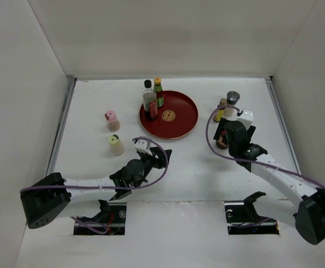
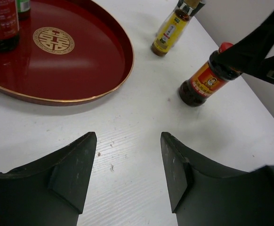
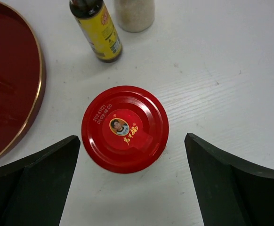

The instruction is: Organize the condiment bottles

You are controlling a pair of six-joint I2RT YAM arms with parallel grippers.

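The right arm's fingers (image 3: 38,179) stand spread wide on either side of a red-lidded glass jar of dark sauce (image 3: 125,128), gripping nothing. The jar sits on the white surface (image 1: 201,173) just right of the round red lacquer tray (image 1: 183,124), near a yellow brown-capped bottle (image 3: 99,30) and a grey-lidded shaker (image 1: 232,100). A tall clear black-capped bottle (image 1: 149,102) and a green yellow-capped bottle (image 1: 158,92) stand on the tray. A pink-capped bottle (image 1: 112,120) and a cream bottle (image 1: 116,145) stand to its left. The left arm's fingers (image 2: 71,174) hover narrowly parted and empty over the surface near the tray's front edge. The jar lies roughly centred between the right arm's fingers, but a grip on the smooth lid alone could slip.
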